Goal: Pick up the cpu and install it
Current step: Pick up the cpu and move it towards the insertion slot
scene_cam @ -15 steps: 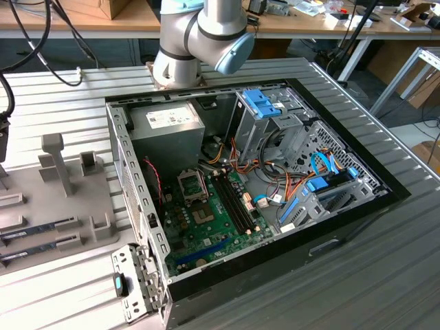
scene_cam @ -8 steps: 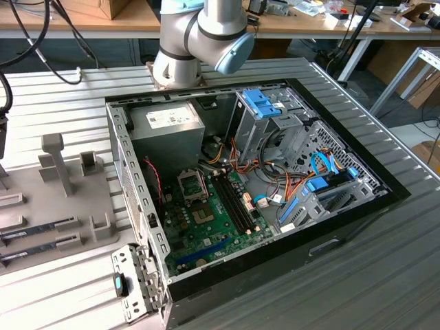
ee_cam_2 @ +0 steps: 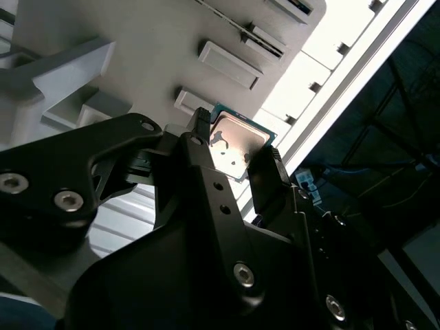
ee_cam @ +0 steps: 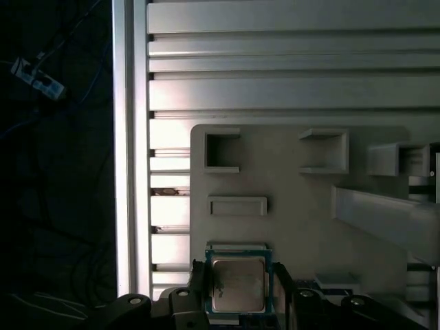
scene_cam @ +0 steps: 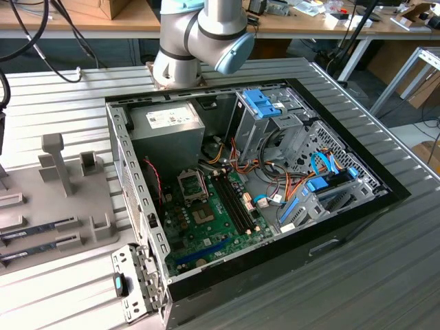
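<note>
Clamping the cpu point(ee_cam: 237, 287) by two opposite edges, the fingers point(ee_cam_2: 267, 172) sit near the grey tray's point(ee_cam: 295, 227) border, with bare ribbed counter point(ee_cam: 289, 41) open beyond.

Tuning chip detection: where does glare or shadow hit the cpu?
Second wrist view: glare washes out part of the cpu lid, and the slatted table beyond is blown out. First wrist view: cpu dimmer, evenly lit.
</note>
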